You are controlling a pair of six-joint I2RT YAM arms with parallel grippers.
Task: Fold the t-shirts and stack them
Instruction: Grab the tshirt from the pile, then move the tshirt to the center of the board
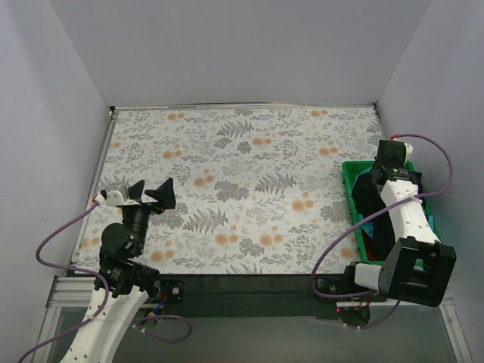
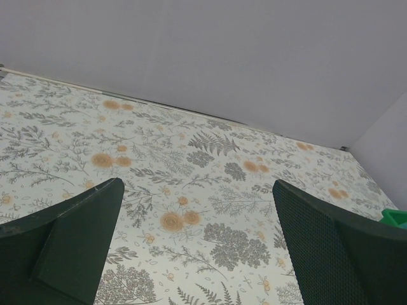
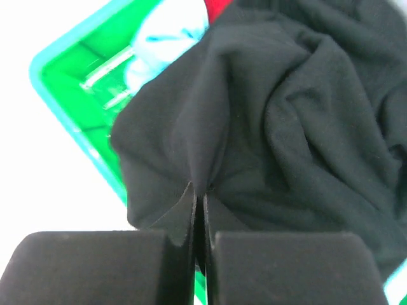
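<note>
- The right gripper (image 3: 198, 196) is clenched on a fold of the black t-shirt (image 3: 286, 127), at the lower middle of the right wrist view.
- This shirt lies crumpled in the green tray (image 1: 349, 170), at the right edge of the top view.
- The turquoise t-shirt (image 3: 165, 38) and the red t-shirt (image 3: 219, 6) show at the top of the right wrist view, partly under it.
- The left gripper (image 1: 151, 193) is released, jaws wide, over the floral table (image 1: 242, 151) at the lower left.

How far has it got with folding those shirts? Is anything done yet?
Nothing looks folded or stacked: no shirt lies on the table. In hand: the right gripper is shut on a fold of the black t-shirt, bunched in the green tray with the turquoise shirt and red shirt. The left gripper hangs open over the table. Left: pulling out, folding and stacking all three.
</note>
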